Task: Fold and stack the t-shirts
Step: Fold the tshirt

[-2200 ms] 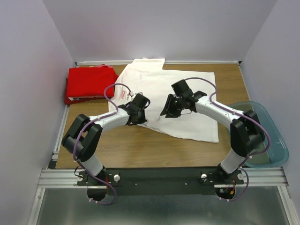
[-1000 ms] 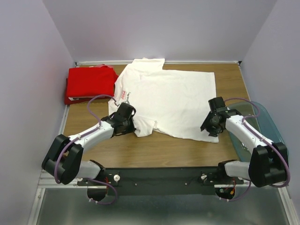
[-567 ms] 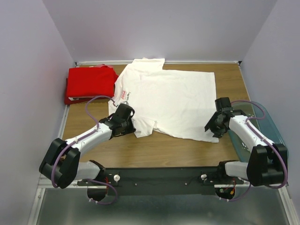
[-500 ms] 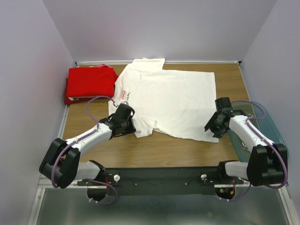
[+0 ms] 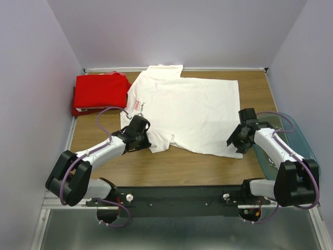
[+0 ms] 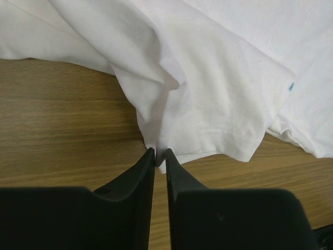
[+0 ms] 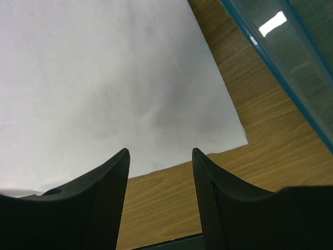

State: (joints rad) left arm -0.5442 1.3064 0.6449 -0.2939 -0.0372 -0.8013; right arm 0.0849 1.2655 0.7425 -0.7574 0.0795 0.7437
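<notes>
A white t-shirt [image 5: 187, 112] with a small red chest logo lies spread across the table middle. A folded red t-shirt [image 5: 100, 91] sits at the far left. My left gripper [image 5: 146, 144] is shut on the white shirt's near-left edge, pinching a fold of cloth [image 6: 158, 151] low over the wood. My right gripper [image 5: 235, 146] is open and empty, hovering over the shirt's near-right corner [image 7: 237, 136], which lies flat below and ahead of its fingers.
A translucent blue-tinted plastic tub [image 5: 304, 151] stands at the right table edge, close to my right arm; its rim shows in the right wrist view [image 7: 270, 57]. Bare wood [image 5: 177, 166] lies between the shirt and the arm bases.
Both arms moved out from the shirt's middle to its near edge, left arm to the near-left, right arm to the near-right corner. In the last half second they barely move.
</notes>
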